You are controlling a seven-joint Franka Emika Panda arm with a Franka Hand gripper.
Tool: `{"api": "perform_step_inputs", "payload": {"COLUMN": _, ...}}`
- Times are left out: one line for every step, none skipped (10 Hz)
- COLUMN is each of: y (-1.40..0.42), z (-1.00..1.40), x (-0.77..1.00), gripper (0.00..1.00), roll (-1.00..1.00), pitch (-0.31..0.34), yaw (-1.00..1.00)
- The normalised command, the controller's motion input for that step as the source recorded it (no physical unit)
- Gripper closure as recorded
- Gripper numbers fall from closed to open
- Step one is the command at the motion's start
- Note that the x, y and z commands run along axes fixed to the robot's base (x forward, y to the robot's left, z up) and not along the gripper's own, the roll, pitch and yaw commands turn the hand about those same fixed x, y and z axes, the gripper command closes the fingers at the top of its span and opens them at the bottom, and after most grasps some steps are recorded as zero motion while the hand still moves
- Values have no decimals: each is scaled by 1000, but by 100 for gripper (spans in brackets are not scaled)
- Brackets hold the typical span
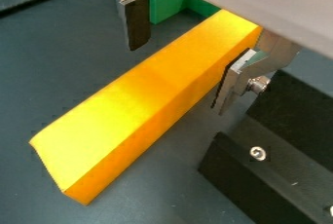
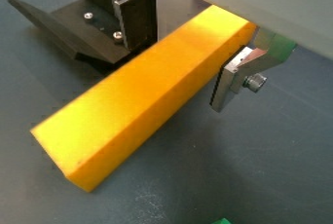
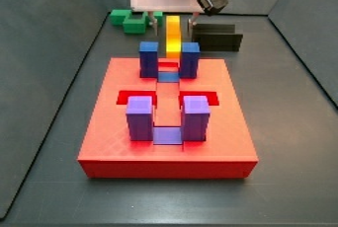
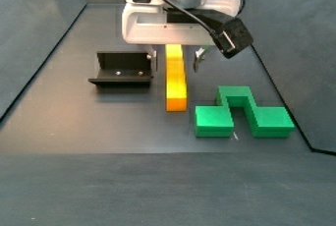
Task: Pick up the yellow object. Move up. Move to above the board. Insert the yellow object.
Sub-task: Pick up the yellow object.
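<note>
Behind the board [image 3: 166,122], open jaws straddle the yellow object [image 4: 175,75]; wrist views omit the board.

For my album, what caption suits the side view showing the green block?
Gripper straddling the yellow bar, fixture and green block either side.

Gripper [image 4: 176,55] straddles the yellow object [image 4: 175,76] (fingers apart) — fixture [image 4: 121,70], green block [image 4: 241,113] flank it.

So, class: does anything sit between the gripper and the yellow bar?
Nothing visible does. The gripper is down over the middle of the yellow bar, its jaws on either side. The black fixture and green block lie off to the sides.
</note>
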Motion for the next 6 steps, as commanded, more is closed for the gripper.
{"api": "perform_step_inputs", "payload": {"y": 0, "z": -160, "x": 0, "gripper": 0, "roll": 0, "pitch": -20, "yaw": 0}}
{"api": "perform_step_inputs", "payload": {"y": 3, "z": -203, "x": 0, "gripper": 0, "roll": 0, "pitch": 0, "yaw": 0}}
{"api": "perform_step_inputs", "payload": {"y": 0, "z": -114, "x": 0, "gripper": 0, "roll": 0, "pitch": 0, "yaw": 0}}
{"api": "perform_step_inputs", "payload": {"y": 0, "z": -197, "x": 0, "gripper": 0, "roll": 9, "pitch": 0, "yaw": -14}}
{"api": "perform_step_inputs", "payload": {"y": 0, "z": -137, "x": 0, "gripper": 0, "roll": 0, "pitch": 0, "yaw": -11}}
{"api": "perform_step_inputs", "payload": {"y": 0, "z": 0, "x": 0, "gripper": 0, "roll": 0, "pitch": 0, "yaw": 0}}
